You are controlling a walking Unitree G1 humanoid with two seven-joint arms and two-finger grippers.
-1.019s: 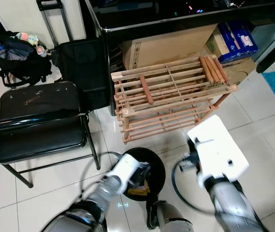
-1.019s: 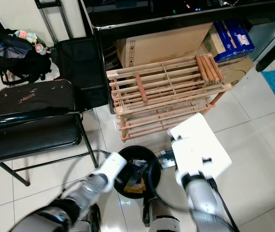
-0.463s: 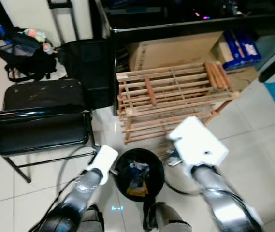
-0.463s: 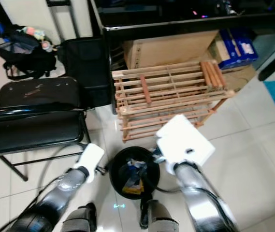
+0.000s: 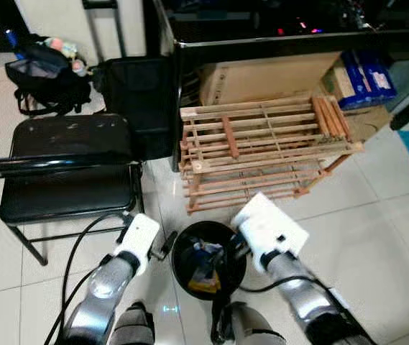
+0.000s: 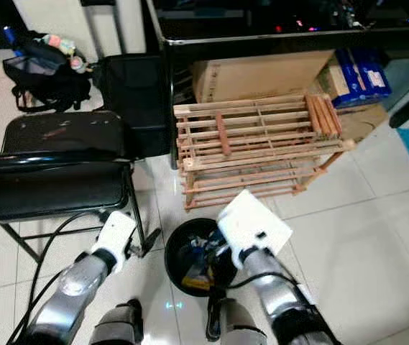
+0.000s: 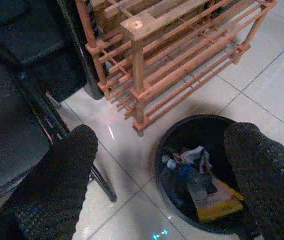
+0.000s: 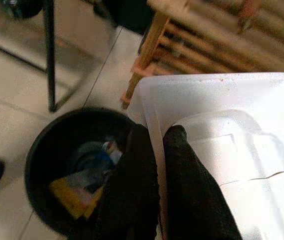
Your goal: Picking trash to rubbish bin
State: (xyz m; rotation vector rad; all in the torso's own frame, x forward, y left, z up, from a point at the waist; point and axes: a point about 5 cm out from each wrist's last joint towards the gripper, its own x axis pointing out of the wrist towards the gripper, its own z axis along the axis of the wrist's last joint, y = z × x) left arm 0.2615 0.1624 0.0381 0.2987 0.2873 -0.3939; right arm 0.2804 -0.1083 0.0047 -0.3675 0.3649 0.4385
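White flat foam tray [image 6: 254,217] pinched by its edge in my right gripper [image 8: 154,150] jaws, at rim of round black plastic bin [image 5: 184,248] — positioned for drop, I judge. Left gripper [image 7: 161,165] jaws spread, empty, beside bin.

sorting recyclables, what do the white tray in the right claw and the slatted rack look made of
White tray: looks like thin foam or plastic, matte with moulded ridges; right claw pinches its rim. Slatted rack: bare light wood, visible grain and joints.
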